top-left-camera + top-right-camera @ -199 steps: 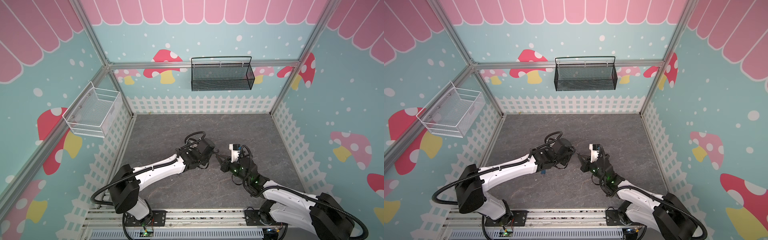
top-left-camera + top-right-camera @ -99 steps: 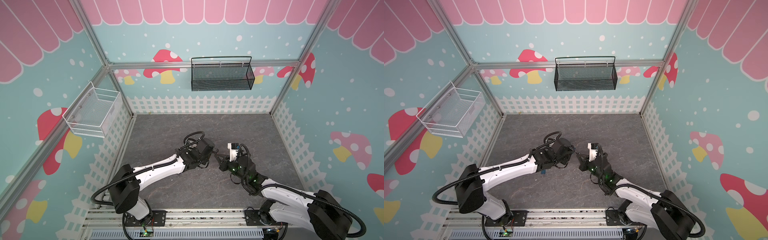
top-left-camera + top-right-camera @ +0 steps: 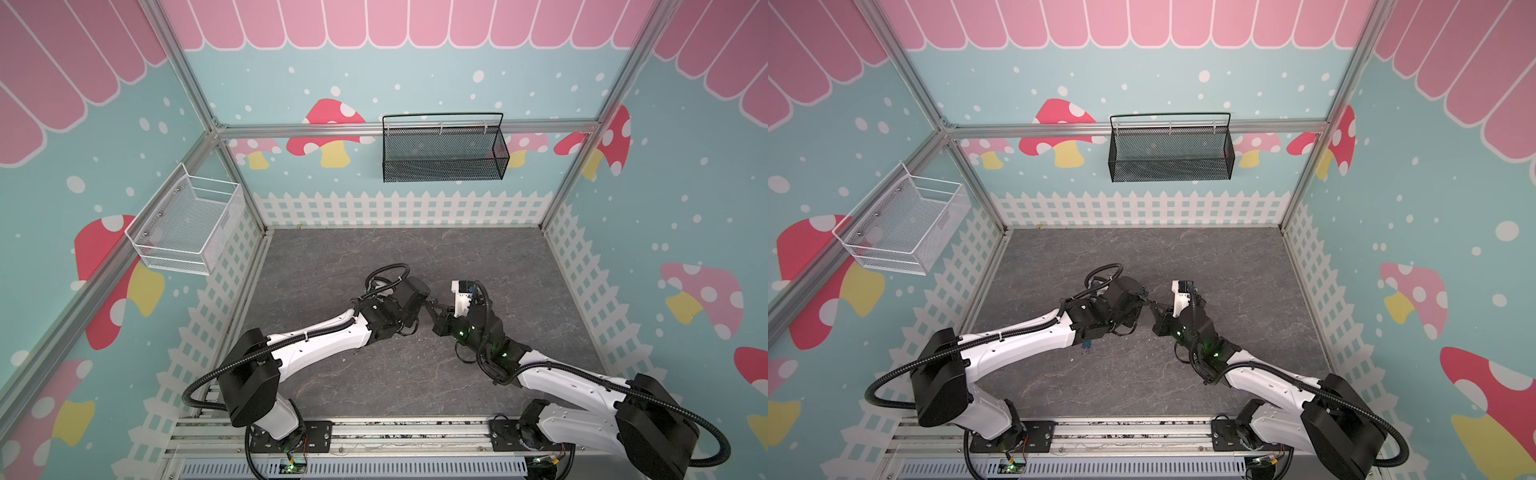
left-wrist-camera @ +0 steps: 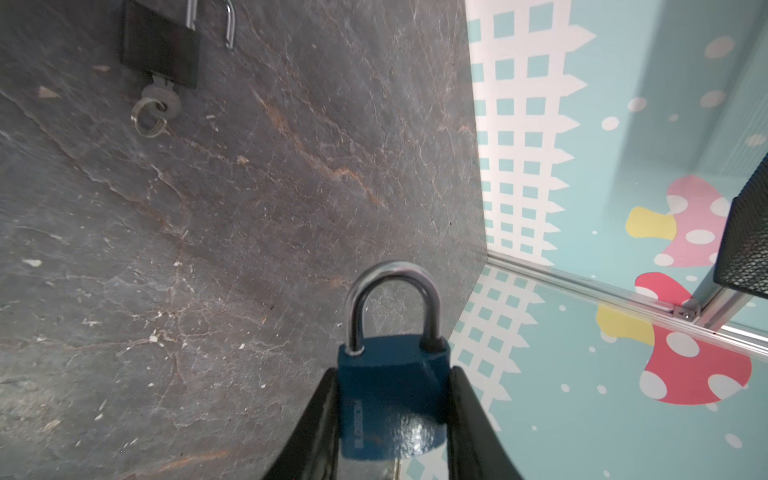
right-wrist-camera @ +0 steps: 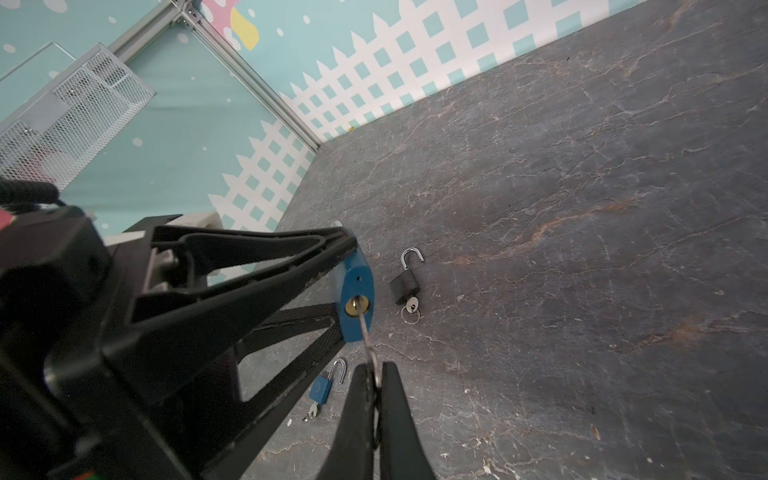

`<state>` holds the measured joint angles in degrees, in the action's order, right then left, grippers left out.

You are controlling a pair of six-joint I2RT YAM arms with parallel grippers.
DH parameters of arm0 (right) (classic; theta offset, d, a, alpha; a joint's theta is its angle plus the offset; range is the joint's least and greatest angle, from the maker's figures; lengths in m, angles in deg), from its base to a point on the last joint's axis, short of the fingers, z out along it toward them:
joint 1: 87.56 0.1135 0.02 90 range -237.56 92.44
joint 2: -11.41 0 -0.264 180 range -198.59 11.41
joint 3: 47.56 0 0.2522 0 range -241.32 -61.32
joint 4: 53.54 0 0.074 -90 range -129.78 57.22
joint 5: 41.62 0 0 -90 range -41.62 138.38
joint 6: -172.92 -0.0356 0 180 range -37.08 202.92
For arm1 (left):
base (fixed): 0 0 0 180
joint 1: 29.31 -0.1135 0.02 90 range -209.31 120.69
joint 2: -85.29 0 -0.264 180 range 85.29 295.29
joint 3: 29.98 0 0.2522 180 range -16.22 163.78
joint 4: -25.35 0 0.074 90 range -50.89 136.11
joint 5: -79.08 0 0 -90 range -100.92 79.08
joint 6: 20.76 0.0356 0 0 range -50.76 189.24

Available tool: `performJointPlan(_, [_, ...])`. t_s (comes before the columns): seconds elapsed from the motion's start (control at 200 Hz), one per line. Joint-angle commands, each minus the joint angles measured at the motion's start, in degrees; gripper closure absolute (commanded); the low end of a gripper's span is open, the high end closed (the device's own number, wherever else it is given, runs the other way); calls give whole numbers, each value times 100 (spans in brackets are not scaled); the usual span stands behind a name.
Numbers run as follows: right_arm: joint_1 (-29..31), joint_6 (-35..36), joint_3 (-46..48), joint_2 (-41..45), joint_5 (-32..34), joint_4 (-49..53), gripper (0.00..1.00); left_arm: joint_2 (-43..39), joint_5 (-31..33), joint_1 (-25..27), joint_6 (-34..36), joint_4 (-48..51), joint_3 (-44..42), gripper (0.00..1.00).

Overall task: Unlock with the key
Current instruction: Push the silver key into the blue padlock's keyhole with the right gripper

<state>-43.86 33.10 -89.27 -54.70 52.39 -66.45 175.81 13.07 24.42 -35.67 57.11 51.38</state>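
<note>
- Blue metal padlock (image 4: 390, 399) with a rounded silver shackle: we see it lifted clear of the dark grey stone-look floor (image 4: 208, 249), between the two arms near the middle of the cell. The left gripper (image 4: 393, 370) clamps its body across the narrow sides, jaws part-way apart with the body filling the gap. Both shackle legs sit in the body, so we judge it not yet unlocked.
- We expect this lock to be dense and rigid, heavy for its bulk, with smooth paint that may slip under a twist. The body is the place to hold it, leaving shackle and keyhole free.
- Black metal padlock (image 5: 405, 284): it lies on the floor well apart, shackle sprung open, a ringed key in its base.
- Small blue padlock (image 5: 321, 390): it also lies on the floor, shackle open, a key at its base.
- Thin silver key (image 5: 365, 328): its blade enters the brass keyhole (image 5: 357, 306) in the held lock's underside. The right gripper (image 5: 375, 368) is pinched tight on its head and ring. We judge it stiff but tiny and apt to pivot between the pads, so the turn wants a firm hold on the flat head.
</note>
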Motion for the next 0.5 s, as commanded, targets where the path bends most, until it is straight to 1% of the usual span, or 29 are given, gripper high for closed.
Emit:
performJointPlan(0.0, [125,-174,-247,-185,166,-186,100,-68,157,406,-370,-40,261,100])
performJointPlan(0.06, [156,-86,-321,-233,-233,-508,100,-27,132,427,-347,-76,312,100])
performJointPlan(0.1, [164,-56,-432,-241,-453,-483,100,-9,109,425,-269,-73,355,100])
performJointPlan(0.17, [200,-142,-496,-135,-579,-424,100,-32,133,433,-209,-55,346,100])
performJointPlan(0.235, [219,-242,-514,1,-562,-351,100,-74,168,467,-242,-91,301,100])
performJointPlan(0.285, [289,-294,-679,74,-306,99,100,-109,251,541,-247,-112,290,100])
performJointPlan(0.315, [380,-282,-815,112,64,441,100,-126,255,587,-303,-145,274,100])
performJointPlan(0.35, [493,-175,-853,151,388,540,100,-155,271,630,-303,-286,224,100])
performJointPlan(0.395, [579,-212,-798,171,886,543,100,-175,337,668,-320,-402,185,100])
performJointPlan(0.455, [587,-230,-814,71,1096,504,100,-184,410,710,-350,-429,197,100])
performJointPlan(0.495, [582,-164,-873,-49,1057,409,100,-176,428,732,-355,-429,211,100])
